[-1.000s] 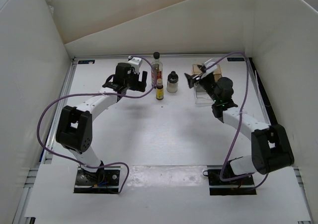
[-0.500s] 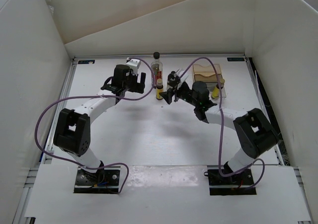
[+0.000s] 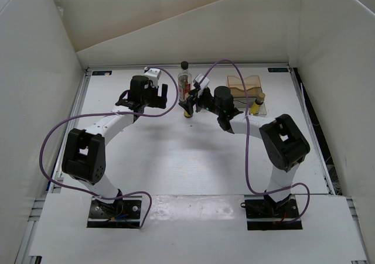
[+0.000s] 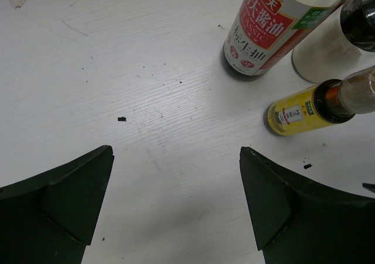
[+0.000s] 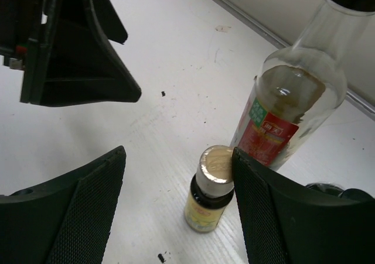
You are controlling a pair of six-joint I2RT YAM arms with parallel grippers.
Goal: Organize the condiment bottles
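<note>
White desk [image 3: 176, 158] walled on three sides, and both arms are stretched out to the far middle of it. The left arm [image 3: 111, 120] sweeps up from its base. The right arm [image 3: 258, 126] folds across to the left, so the two wrists face each other.

Far right stands the clear-and-tan rack [image 3: 246, 84], well apart from the main cluster.

Now the bottles. The tall clear bottle [image 3: 184, 79] with black cap and red label is upright at the far middle of the desk, right between the two tools. The squat whitish jar [image 4: 319, 56] with its black cap is just beside it; from above, the right wrist hides it. In front of those two is a small yellow bottle [image 5: 206, 202], upright, with a dark neck and pale cap top. A second little yellow bottle [image 3: 256, 107] sits in the rack, at its near right corner.

Left tool [image 4: 176, 153]: fingers spread wide, nothing but bare desk between them, the cluster off to its right.

Right tool [image 5: 177, 153]: fingers also apart, gripping nothing, with the small yellow bottle standing in the gap. The cap is close against one finger, though contact is hard to call. The other finger is well clear.
</note>
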